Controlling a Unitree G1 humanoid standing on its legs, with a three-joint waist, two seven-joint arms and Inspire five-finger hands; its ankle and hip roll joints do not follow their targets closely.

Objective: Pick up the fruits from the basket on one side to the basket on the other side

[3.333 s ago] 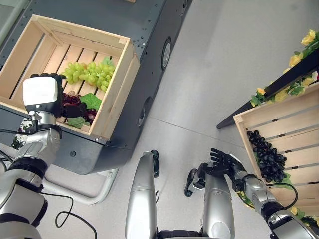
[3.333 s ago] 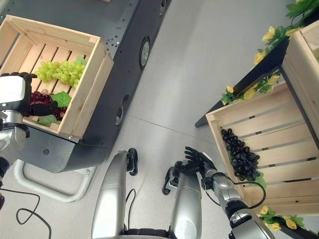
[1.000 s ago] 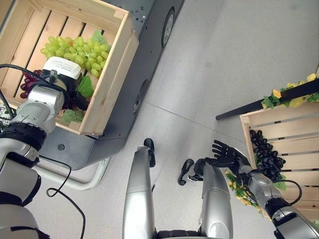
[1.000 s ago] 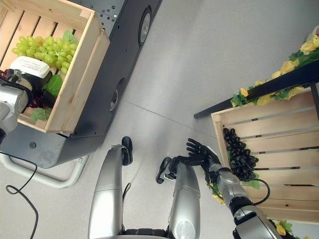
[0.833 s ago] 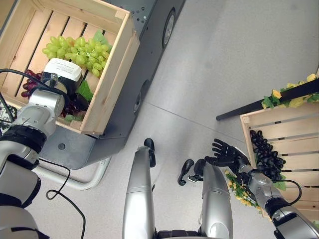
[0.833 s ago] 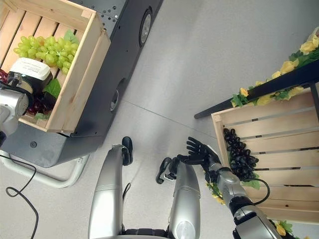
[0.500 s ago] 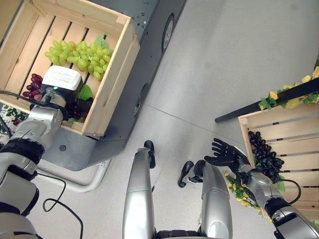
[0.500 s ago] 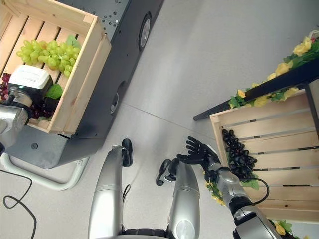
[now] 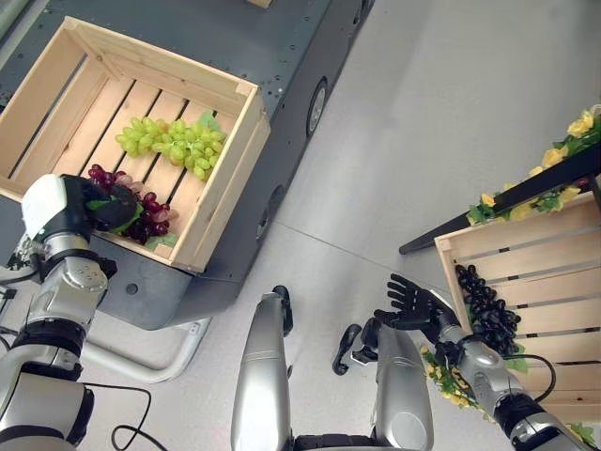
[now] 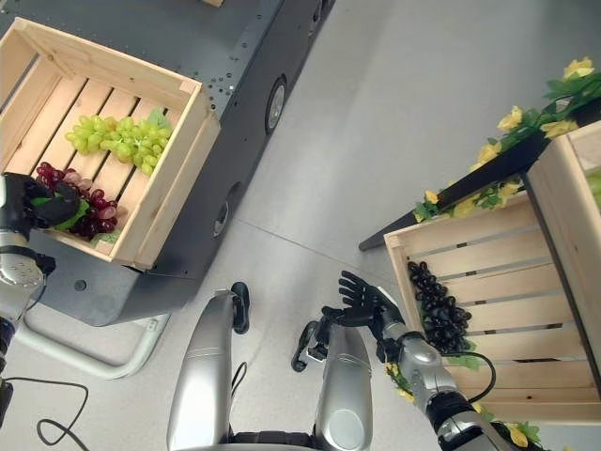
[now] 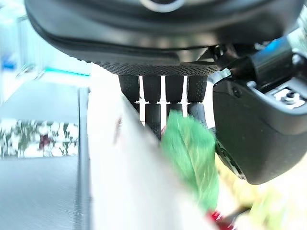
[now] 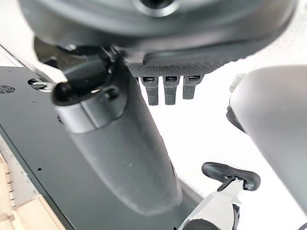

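grasp step: left hand curled round red grapes in the left crate; right hand spread, idle. next: open left hand again.

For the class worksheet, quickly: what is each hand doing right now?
Left hand: shut on the red grapes in the wooden crate.
Right hand: open, holding nothing, above the floor.

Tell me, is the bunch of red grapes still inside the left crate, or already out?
Still inside. The red grapes lie on the slats of the left crate, near its front wall, with the left hand curled round their green leaf.
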